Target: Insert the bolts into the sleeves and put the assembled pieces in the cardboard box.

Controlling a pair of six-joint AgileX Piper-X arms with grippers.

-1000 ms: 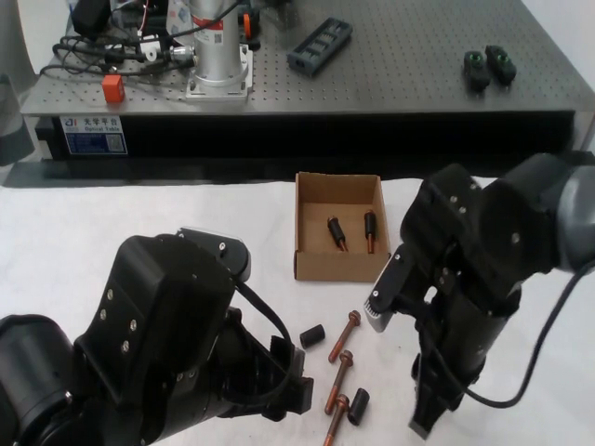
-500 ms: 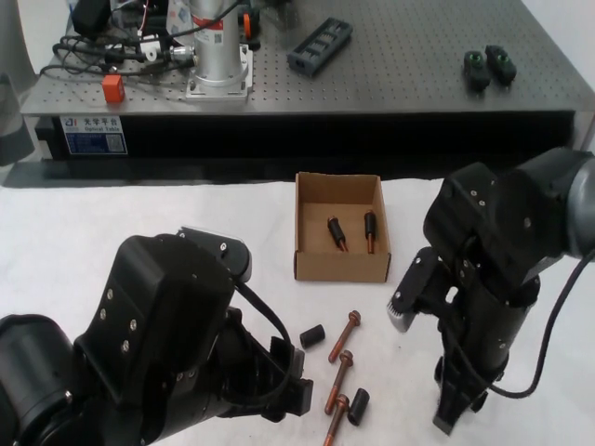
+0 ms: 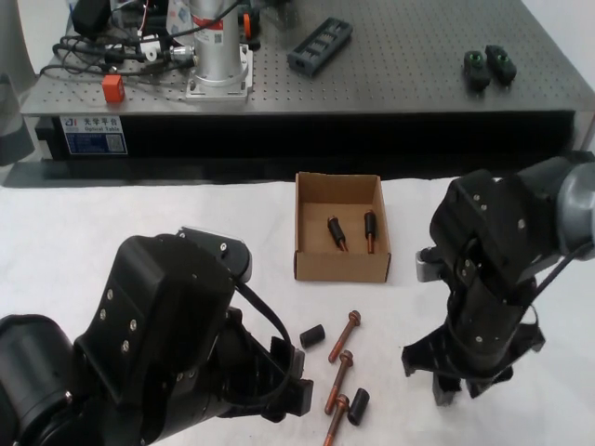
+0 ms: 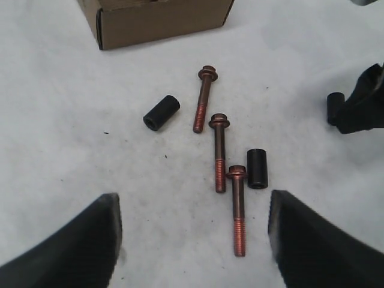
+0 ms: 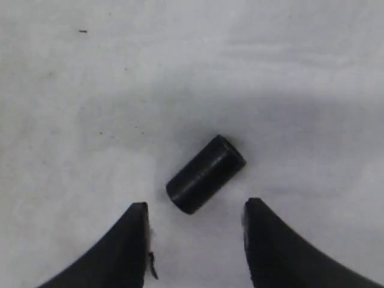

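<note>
Right gripper (image 5: 195, 203) was spread apart and held nothing. Its fingers (image 5: 129, 240) hung either side of a black sleeve (image 5: 206, 174) that lay flat on the white cloth (image 5: 300, 72), and I could see no contact.

Judged step: pick up this sleeve.
- The sleeve lay slanted to the line between the fingers, so turn the wrist until the pads face its curved sides.
- Centre it in the gap, go down close to the cloth, then close slowly (round part, likely to roll or squirt out if pinched off-centre).
- Grip near one end and leave the bore free, so a bolt can go in afterwards.

Left gripper (image 4: 193, 198) was also wide apart and empty, hovering over the loose parts.
- Three copper-coloured bolts (image 4: 219, 153) lay in a staggered row on the cloth.
- A second sleeve (image 4: 258, 168) lay just beside the two bolts closest to that gripper.
- A third sleeve (image 4: 162, 113) lay near the bolt at the far end of the row, not touching it.

From the high view, the right gripper sat low on the robot's right of the bolts. The cardboard box (image 3: 341, 265) stood beyond them. Two assembled pieces (image 3: 337, 232) lay inside it, apart from each other, so I'd put the task partway done, with three pairs left.
</note>
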